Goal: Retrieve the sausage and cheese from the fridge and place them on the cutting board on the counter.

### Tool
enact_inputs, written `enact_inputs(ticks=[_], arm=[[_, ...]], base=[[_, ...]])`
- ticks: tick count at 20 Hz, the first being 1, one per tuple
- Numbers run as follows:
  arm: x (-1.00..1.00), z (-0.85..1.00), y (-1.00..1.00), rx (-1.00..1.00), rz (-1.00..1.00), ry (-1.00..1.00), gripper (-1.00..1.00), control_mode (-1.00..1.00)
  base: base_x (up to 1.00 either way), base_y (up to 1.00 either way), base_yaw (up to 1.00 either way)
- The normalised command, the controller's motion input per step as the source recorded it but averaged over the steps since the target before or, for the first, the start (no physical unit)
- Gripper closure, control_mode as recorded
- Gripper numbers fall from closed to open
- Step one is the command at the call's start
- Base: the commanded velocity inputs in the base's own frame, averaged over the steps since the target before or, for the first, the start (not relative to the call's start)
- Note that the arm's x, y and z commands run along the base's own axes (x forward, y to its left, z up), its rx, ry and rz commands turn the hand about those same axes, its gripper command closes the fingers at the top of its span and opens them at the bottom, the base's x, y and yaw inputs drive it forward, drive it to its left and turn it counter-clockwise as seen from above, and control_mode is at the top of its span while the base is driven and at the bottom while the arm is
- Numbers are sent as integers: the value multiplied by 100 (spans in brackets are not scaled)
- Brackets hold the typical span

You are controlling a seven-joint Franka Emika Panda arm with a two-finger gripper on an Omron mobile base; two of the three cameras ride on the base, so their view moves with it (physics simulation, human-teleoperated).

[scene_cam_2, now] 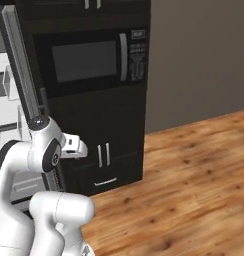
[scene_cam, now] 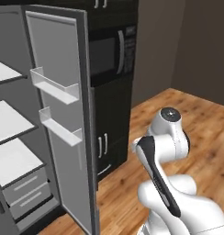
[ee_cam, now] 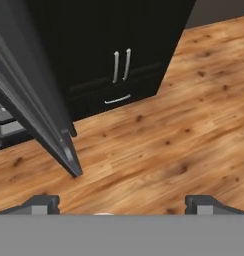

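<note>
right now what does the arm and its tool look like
The arm is glossy white with rounded, bulbous links, dark grey joint caps and a black strip along one link. No cables or markings show. The tool has two small dark grey, blocky fingertips.

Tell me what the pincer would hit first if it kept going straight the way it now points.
Most likely the wooden floor. The open pincer looks down at bare planks, with the fridge door off to one side and the black cabinet farther ahead. Depth is hard to judge.
</note>
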Motion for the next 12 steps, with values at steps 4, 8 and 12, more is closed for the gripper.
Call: enact_inputs(ticks=[4, 8, 12], arm=[[0, 0, 0, 0, 0, 0, -100, 100], [0, 0, 0, 0, 0, 0, -100, 100], [0, 0, 0, 0, 0, 0, -100, 100]], base=[[1, -32, 0], [-11, -13, 22], [-8, -15, 41]])
